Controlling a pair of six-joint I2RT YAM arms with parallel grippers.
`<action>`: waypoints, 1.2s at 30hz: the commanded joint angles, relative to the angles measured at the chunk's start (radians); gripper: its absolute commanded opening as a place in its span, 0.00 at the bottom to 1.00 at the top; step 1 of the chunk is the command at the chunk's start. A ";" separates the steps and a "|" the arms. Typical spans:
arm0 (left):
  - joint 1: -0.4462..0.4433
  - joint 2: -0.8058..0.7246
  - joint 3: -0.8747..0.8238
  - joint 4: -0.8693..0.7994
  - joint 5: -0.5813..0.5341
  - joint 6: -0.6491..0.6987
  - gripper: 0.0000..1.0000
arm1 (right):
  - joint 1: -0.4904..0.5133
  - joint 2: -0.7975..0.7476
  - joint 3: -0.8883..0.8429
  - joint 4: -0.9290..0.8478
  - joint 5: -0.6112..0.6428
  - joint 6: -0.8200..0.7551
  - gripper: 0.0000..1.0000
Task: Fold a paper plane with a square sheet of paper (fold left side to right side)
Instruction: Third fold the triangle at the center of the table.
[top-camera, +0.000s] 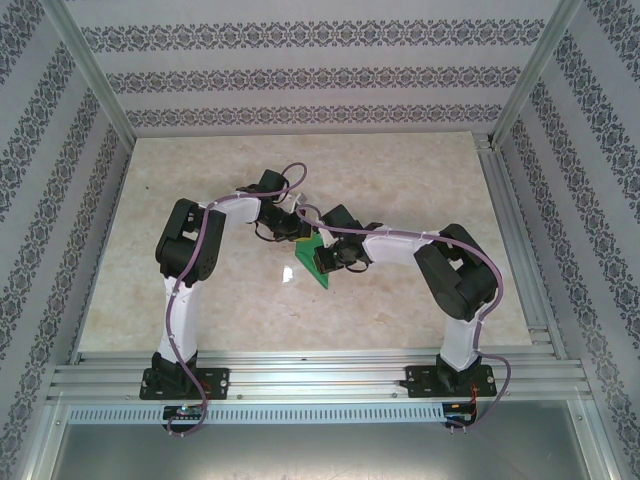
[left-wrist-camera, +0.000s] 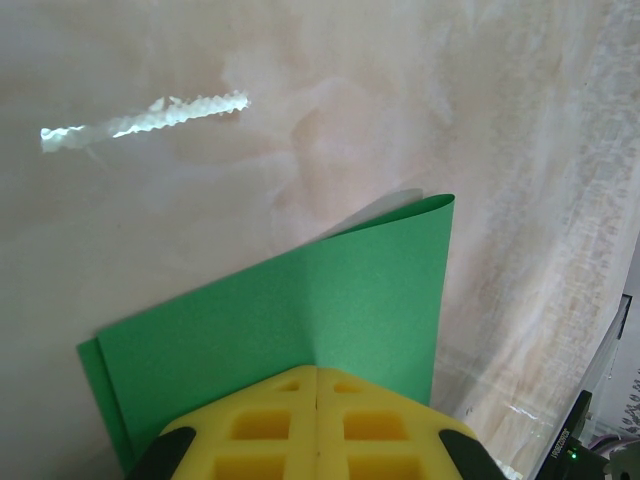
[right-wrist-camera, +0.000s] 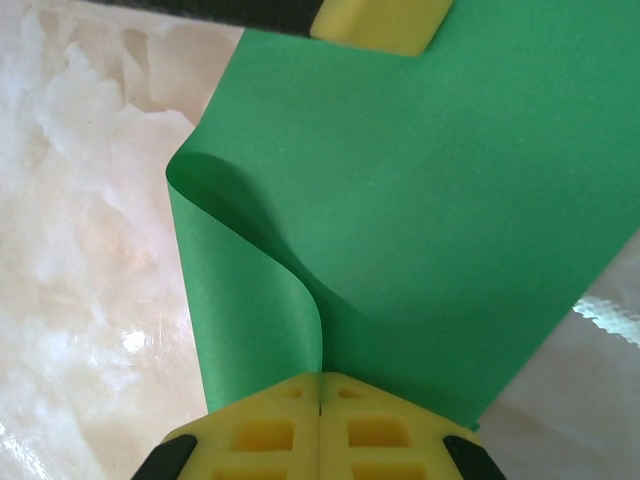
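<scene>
Sheet (top-camera: 308, 266) status: green, mid-table, lying between the two wrists in the top view and partly covered by both. It's doubled over, not flat. In the left wrist view the sheet (left-wrist-camera: 330, 310) shows two layers. The lower one peeks out along the left edge. The upper one bows up off the table at its far right corner.

Left gripper (left-wrist-camera: 317, 372): yellow pads (left-wrist-camera: 265, 425) pressed together, no gap along the seam. Tips sit at the near edge of the sheet, with green spreading out on both sides of them. We cannot tell whether a layer is nipped between the pads or just held down under them. In the right wrist view one of those pads (right-wrist-camera: 380, 25) shows at the far edge of the sheet, touching it.

Right gripper (right-wrist-camera: 320, 378): jaws closed, and the sheet (right-wrist-camera: 430, 220) runs straight into the seam. A rolled lip of paper on the left curls up and over, then narrows down to the tips, so we read this as a pinch on the sheet. The rest of the paper spreads flat to the right and away from the camera.

Top view: left gripper (top-camera: 295, 230) is just behind the sheet and right gripper (top-camera: 330, 258) is at its right side. Both arms are bent inward, wrists close together. Table (top-camera: 420, 180) is pale marble, with a bright glare streak (left-wrist-camera: 150, 115) on it in the left wrist view, well apart from the sheet.
</scene>
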 joint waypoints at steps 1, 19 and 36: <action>-0.019 0.063 -0.020 -0.023 -0.066 0.019 0.02 | -0.007 0.025 0.024 -0.014 0.025 0.004 0.04; -0.012 0.015 -0.019 -0.020 -0.044 0.024 0.08 | 0.002 0.030 -0.003 -0.050 0.053 -0.009 0.04; 0.145 -0.251 -0.175 -0.013 0.024 0.038 0.09 | 0.030 0.055 0.010 -0.087 0.076 -0.027 0.04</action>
